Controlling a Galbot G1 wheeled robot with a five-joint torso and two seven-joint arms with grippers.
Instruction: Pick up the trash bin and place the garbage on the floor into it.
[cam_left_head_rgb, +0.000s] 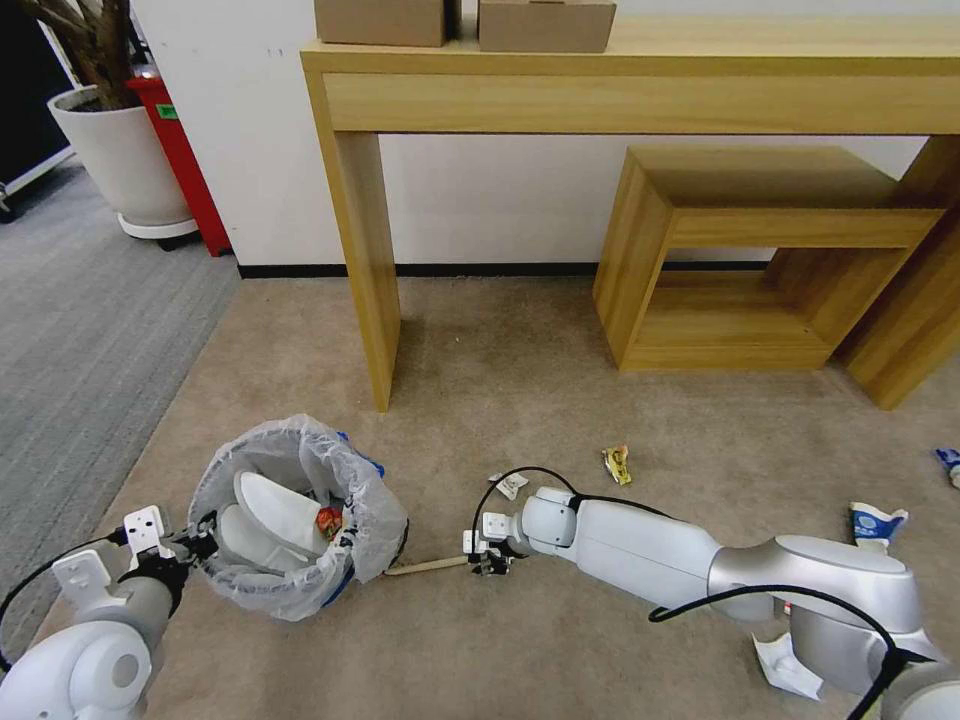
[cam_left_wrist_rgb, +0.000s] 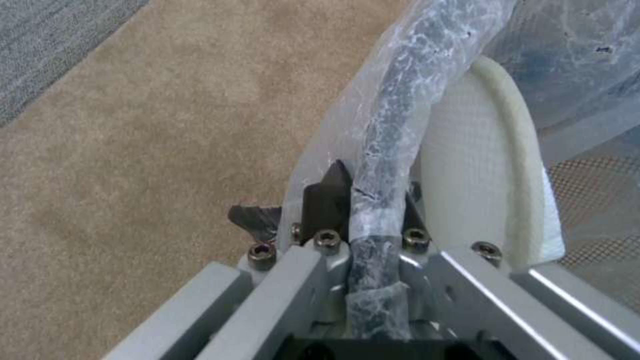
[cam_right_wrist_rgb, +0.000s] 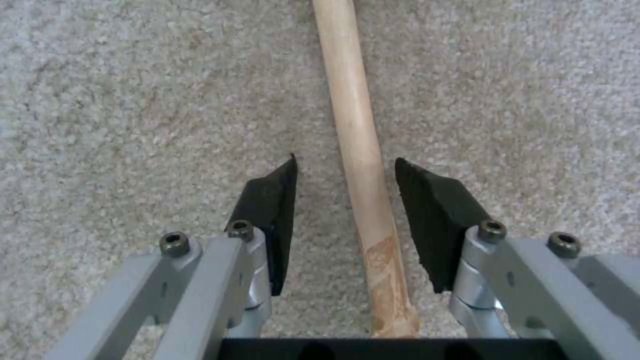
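trash bin: on beige carpet, just ahead-left of the wooden table leg; tilted toward the left arm; translucent liner bunched over the rim, blue edge showing on the table-leg side.
bin contents: two white slippers leaned together inside, red item beside them.
left gripper: at the bin rim, side away from the table leg; clenched on the liner-covered rim, one slipper just behind the pads.
wooden stick: flat on carpet, one end touching the bin base, other end at the right gripper.
right gripper: low over the carpet, right of the bin; fingers spread, straddling the stick, pads not touching it.
yellow wrapper: on carpet, right of the table leg, past the right wrist.
white scrap: near the right gripper, table-leg side.
blue-white wrappers: far right of the bin, beside the right arm; another at the edge.
white paper: under the right arm's elbow.
small wooden shelf: right of the table leg, against the wall.
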